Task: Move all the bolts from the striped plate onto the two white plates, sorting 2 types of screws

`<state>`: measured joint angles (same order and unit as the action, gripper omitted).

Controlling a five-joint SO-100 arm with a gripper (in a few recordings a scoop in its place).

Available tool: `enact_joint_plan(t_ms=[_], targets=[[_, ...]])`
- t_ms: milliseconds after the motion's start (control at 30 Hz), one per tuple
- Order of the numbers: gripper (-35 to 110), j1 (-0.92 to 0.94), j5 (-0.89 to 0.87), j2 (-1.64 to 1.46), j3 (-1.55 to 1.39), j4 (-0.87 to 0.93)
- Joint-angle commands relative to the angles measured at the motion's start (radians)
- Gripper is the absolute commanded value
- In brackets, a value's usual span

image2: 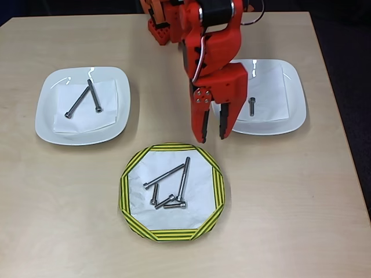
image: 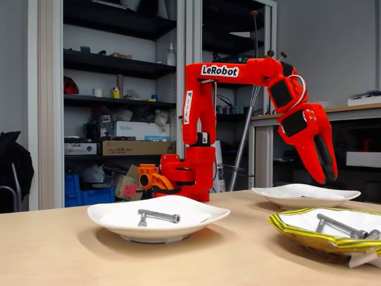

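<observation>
The striped plate (image2: 124,191) sits at the front middle of the table and holds two long bolts (image2: 164,176) and three short ones (image2: 165,201). One long bolt (image: 339,225) on that striped plate (image: 297,233) shows in the fixed view. The left white plate (image2: 43,113) carries two long bolts (image2: 94,95), also visible as bolts (image: 159,216) on the same plate (image: 107,217) in the fixed view. The right white plate (image2: 295,110) (image: 280,196) holds one short bolt (image2: 251,106). My gripper (image2: 213,137) (image: 327,176) hangs open and empty, above the gap between the striped plate and the right white plate.
The red arm's base (image2: 165,26) stands at the table's far edge between the white plates. Bare tabletop (image2: 301,220) lies to the front right and front left. Shelves and a bench stand behind the table in the fixed view.
</observation>
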<state>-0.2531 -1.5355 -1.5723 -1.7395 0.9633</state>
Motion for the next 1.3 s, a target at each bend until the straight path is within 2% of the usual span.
enact_joint_plan(t_ms=[0,467,1000,1267], targets=[[12,0.058,0.077,0.071,0.115,-0.017],[10,0.133,0.129,0.327,0.356,-0.026],[9,0.153,0.109,0.359,0.275,-0.138],[10,0.160,0.032,0.371,0.247,-0.144]])
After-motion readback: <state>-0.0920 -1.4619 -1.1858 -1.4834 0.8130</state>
